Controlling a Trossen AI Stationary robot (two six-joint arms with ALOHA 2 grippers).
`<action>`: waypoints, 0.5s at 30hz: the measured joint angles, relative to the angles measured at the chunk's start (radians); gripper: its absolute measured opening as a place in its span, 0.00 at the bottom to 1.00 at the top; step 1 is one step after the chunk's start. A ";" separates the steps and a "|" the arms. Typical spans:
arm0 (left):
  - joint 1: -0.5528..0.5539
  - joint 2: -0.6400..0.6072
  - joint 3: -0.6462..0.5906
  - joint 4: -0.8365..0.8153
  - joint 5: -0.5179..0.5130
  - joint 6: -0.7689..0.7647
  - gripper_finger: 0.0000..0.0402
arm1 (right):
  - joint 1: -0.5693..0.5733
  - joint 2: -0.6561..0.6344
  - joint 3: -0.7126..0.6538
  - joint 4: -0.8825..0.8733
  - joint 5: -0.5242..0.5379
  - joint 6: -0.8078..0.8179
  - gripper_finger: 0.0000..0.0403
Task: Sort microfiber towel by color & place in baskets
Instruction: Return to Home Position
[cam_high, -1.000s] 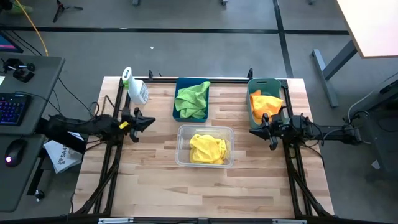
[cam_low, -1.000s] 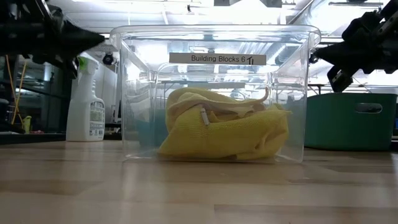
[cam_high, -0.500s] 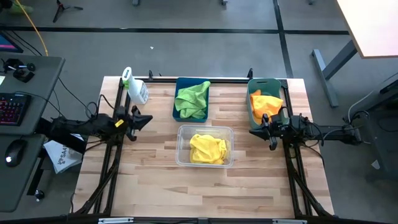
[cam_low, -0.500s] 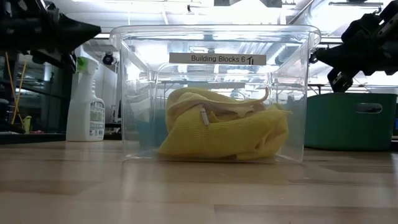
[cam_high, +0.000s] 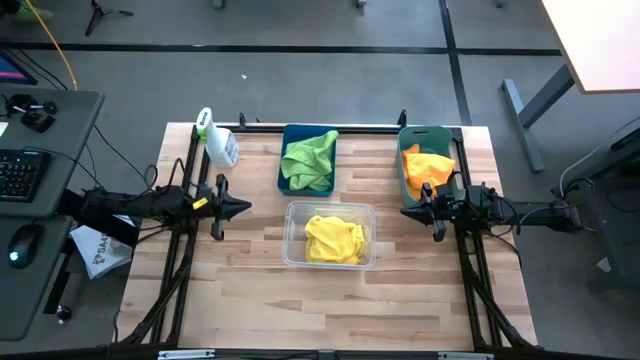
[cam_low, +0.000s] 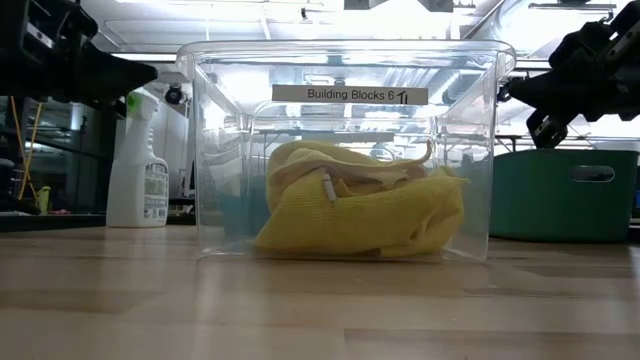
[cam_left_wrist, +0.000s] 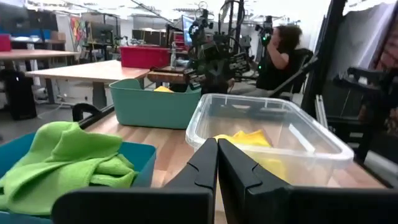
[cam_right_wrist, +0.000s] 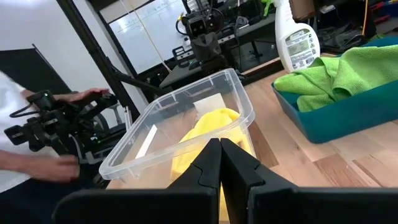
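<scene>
Your sorting looks finished: green towels (cam_high: 308, 160) lie in the blue bin (cam_high: 310, 128), orange towels (cam_high: 428, 165) in the teal bin (cam_high: 425, 130), yellow towels (cam_high: 334, 240) in the clear bin (cam_high: 330, 206). Left gripper (cam_high: 242, 207) and right gripper (cam_high: 407, 208) hang either side of the clear bin, fingers together, holding nothing

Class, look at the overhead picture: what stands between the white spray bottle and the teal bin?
In the high view, the dark blue bin holding lime green towels stands between the spray bottle and the teal bin.

Bright even overhead light, faint soft shadows
</scene>
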 joint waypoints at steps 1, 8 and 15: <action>0.000 0.000 0.000 0.002 0.000 -0.016 0.00 | 0.000 0.000 0.000 0.000 0.000 0.000 0.00; 0.000 0.008 0.000 0.001 0.000 -0.063 0.00 | 0.000 0.000 0.000 0.000 0.000 0.000 0.00; 0.000 0.008 0.000 0.002 0.000 -0.063 0.00 | 0.000 0.000 0.000 0.000 0.000 0.000 0.00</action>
